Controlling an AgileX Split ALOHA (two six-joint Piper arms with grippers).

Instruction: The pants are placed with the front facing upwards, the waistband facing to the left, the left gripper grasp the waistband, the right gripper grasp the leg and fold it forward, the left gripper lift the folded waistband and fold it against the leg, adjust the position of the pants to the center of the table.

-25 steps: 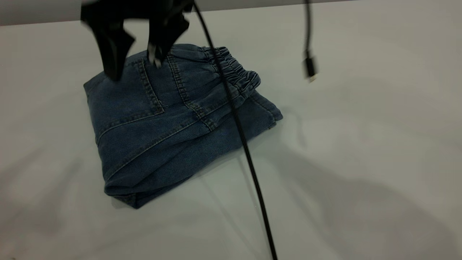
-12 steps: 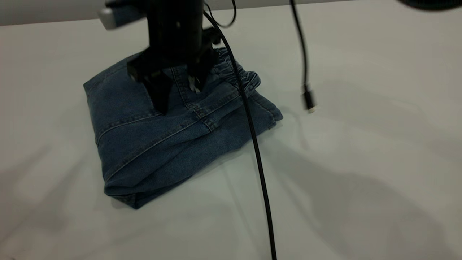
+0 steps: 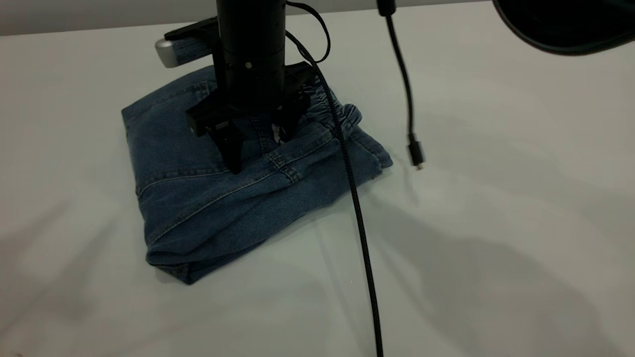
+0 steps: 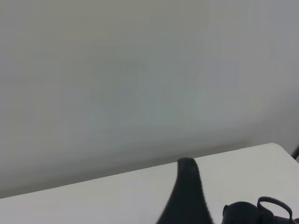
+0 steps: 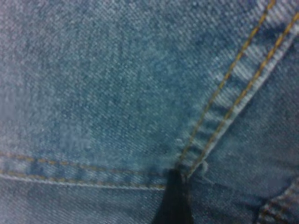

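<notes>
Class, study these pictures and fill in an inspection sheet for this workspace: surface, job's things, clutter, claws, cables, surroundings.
Surface: plain white table, bare apart from the items below.
Job's things: folded short blue denim pants, elastic waistband toward the far side, lying left of centre.
Clutter: nothing seen.
Claws: black right claw open, tips down on the denim; black left claw raised, away from the pants.
Cables: black braided cable crossing the pants; second black cable with loose plug hanging above the table.
Surroundings: pale wall behind; dark rounded shape, unidentified.
</notes>
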